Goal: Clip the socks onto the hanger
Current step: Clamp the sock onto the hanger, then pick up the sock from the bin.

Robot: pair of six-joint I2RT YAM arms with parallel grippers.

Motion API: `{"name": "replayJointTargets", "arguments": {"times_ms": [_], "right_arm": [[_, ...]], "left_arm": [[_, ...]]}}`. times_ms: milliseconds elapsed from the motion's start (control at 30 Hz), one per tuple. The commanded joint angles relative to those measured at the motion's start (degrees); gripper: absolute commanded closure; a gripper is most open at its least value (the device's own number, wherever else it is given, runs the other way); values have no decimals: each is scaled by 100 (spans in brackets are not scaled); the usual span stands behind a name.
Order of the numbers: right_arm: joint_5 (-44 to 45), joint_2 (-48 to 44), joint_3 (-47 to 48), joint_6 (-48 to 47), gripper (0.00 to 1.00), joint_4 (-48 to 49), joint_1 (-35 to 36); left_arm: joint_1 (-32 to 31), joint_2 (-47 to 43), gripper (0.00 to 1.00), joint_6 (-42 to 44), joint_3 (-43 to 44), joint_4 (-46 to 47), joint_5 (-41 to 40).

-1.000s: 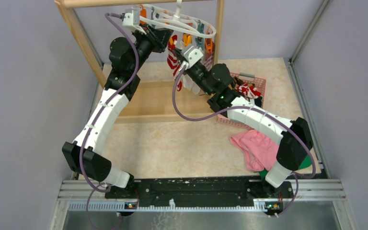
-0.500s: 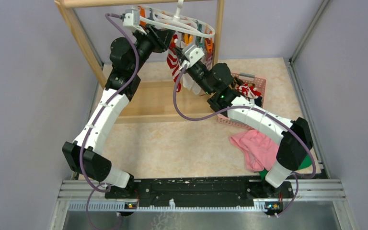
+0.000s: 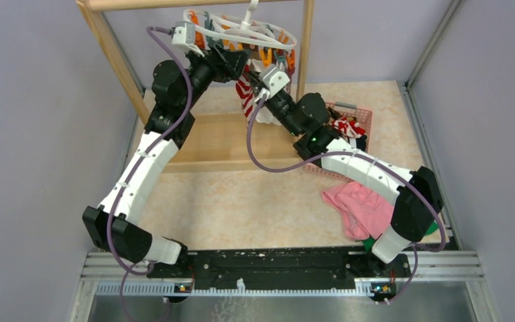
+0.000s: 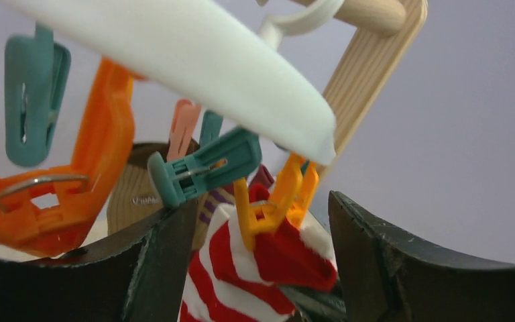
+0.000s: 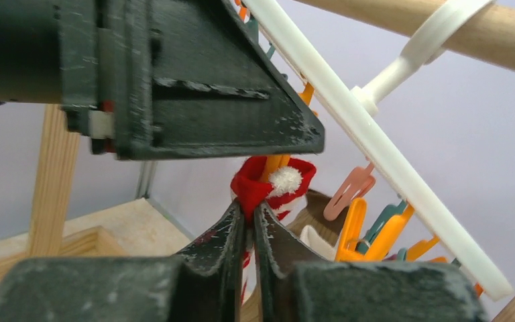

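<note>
Since a second ago my left hand (image 4: pixel 258 228) has spread wide, letting the orange clip (image 4: pixel 276 201) bite the sock (image 4: pixel 238 278) under the hanger (image 3: pixel 241 25). My right hand (image 5: pixel 249 221) pinches the red cuff, supporting the sock until the clip proves secure.

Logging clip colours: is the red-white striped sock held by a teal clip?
No, in the left wrist view an orange clip bites the striped sock.

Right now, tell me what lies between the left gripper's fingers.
The left wrist view shows the red-white striped sock, held at its top by an orange clip, hanging inside the open left gripper.
</note>
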Motion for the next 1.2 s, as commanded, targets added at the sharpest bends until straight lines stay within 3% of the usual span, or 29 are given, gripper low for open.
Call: {"name": "replayJointTargets", "arguments": {"times_ms": [0,200,400,633,767,933,1067,1167], "right_arm": [[-139,-579,-355,360,86,441,-144],[-485,-999,-855,627,63,510,-284],[-663,-1475,-1323,758,43,484,-403],[-1133,-2201,-2220,1248,25,201,-631],[-1502,-2543,-2705,1525,19,55,-779],[-1919,-2812,-3345,2070,18,174,-978],[-1998,-3091,-3966,2648,17,209,-1196],[-1798,-3459,-4475,3220,16,-52,-1505]], "left_arm": [[-21,-624,21,-75,-344,382,302],[-22,-1233,11,12,-819,289,326],[-25,-1834,9,287,-1408,-28,796],[-20,-2965,5,647,-2994,389,1568],[-19,-3694,3,432,-4200,889,1603],[-24,-4248,1,-190,-5795,2014,1565],[-25,-4364,1,-519,-6420,2194,1464],[-18,-4361,1,-567,-6432,1734,1492]]}}
